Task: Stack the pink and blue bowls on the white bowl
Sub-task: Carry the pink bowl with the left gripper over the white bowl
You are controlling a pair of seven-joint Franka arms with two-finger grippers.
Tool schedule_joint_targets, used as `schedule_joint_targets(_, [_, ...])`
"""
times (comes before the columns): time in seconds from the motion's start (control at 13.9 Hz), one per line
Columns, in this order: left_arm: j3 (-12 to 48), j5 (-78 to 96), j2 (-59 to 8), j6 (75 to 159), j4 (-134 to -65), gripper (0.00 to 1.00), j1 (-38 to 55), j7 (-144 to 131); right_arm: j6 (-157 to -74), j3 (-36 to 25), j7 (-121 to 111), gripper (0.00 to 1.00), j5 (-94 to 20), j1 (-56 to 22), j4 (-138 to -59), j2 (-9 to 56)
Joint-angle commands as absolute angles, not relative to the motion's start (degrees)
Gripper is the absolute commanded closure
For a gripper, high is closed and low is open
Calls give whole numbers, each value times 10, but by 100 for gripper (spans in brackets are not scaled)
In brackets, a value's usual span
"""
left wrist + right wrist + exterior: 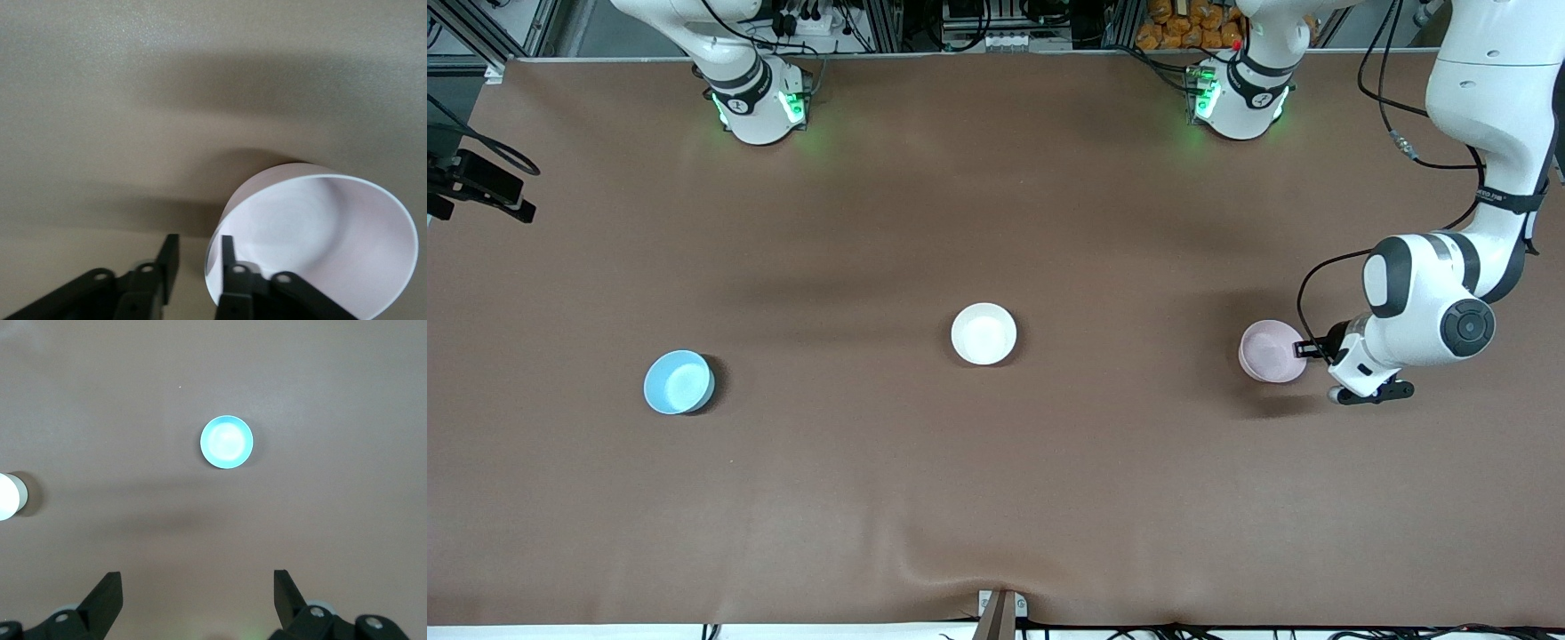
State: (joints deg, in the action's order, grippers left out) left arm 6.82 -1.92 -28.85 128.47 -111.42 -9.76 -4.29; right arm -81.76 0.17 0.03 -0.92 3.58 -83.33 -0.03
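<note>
Blue bowl (679, 382), white bowl (983, 333), pink bowl (1272, 350): three; left tool (197, 261) straddles pink's rim; right tool (197, 593) wide.

Bare table (996, 178) lying wide between blue bowl (679, 381), white bowl (983, 333), pink bowl (1270, 350); nothing crowding them.

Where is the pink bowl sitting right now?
In the front view the pink bowl sits on the table toward the left arm's end, level with the white bowl at the middle, with the left gripper straddling its rim.
</note>
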Motion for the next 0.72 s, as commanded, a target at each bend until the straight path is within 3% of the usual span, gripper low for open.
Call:
schedule_joint_targets(0.0, [88,-21,-275,1282,-1116,100,-98,-40,-817,2,6,0,-10,40,-824,7])
schedule_joint_targets(0.5, [208,-19,-200,1186,-1090,100,-98,-125,-869,1,1,0,-11,40,-825,28])
schedule_joint_targets(0.65, [266,-2,-197,1139,-1052,100,-97,-211,-870,2,1,0,-8,35,-824,76])
